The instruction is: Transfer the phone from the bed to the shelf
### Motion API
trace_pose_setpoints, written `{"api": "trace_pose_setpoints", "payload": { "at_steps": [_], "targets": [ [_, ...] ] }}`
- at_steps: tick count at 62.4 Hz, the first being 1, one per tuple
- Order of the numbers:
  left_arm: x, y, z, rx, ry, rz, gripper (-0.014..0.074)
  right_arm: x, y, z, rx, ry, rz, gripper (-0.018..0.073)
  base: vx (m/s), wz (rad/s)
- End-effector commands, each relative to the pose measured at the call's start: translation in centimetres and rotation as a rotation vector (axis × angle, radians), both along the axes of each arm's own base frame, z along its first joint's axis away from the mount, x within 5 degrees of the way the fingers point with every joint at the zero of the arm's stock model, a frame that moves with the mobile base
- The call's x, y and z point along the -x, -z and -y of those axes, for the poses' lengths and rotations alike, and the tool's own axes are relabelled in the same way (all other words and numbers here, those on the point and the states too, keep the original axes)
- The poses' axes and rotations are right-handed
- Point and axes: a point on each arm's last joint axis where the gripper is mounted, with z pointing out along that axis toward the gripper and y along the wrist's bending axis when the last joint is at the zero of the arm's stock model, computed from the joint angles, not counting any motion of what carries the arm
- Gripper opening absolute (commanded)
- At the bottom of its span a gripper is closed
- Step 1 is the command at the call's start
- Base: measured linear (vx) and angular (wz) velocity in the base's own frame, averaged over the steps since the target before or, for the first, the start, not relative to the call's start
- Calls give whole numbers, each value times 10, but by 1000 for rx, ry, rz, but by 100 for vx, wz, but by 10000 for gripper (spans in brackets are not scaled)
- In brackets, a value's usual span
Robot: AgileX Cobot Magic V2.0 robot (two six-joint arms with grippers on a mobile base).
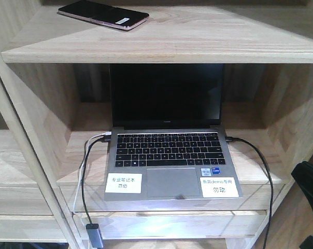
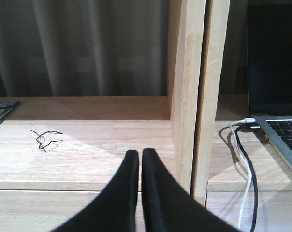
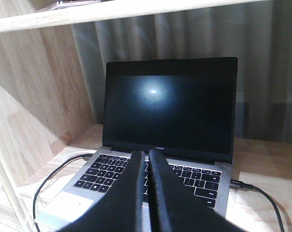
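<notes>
phone [image 1: 103, 14] flat on shelf [image 1: 208, 39] top plank, long axis running left-right, left hand [image 2: 140, 155] and right hand [image 3: 146, 157] clenched empty

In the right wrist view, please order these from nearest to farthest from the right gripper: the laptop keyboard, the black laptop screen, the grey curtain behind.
1. Black laptop keyboard, directly beneath the right gripper tips.
2. Black laptop screen, upright just beyond the tips.
3. Grey curtain, behind the laptop at the back.

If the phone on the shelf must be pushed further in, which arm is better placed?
Probably right: the right gripper, shut, faces the laptop bay under the phone; the left gripper faces the next bay.
</notes>
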Motion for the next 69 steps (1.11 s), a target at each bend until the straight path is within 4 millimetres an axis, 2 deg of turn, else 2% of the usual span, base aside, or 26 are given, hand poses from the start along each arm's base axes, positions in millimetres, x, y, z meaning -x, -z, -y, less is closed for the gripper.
{"api": "trace_pose_setpoints", "payload": {
  "at_steps": [1, 36, 55, 69],
  "targets": [
    [0, -4, 0, 5, -3, 71, 1, -2, -12, 4, -21, 46, 48, -5, 0, 0],
    [0, -4, 0, 5, -3, 71, 1, -2, -11, 4, -22, 53, 43, -5, 0, 0],
    [0, -4, 0, 5, -3, 71, 1, -2, -11, 5, 50, 56, 73, -5, 0, 0],
    [0, -4, 0, 5, -3, 71, 1, -6, -11, 19, 65, 219, 72, -5, 0, 0]
  ]
}}
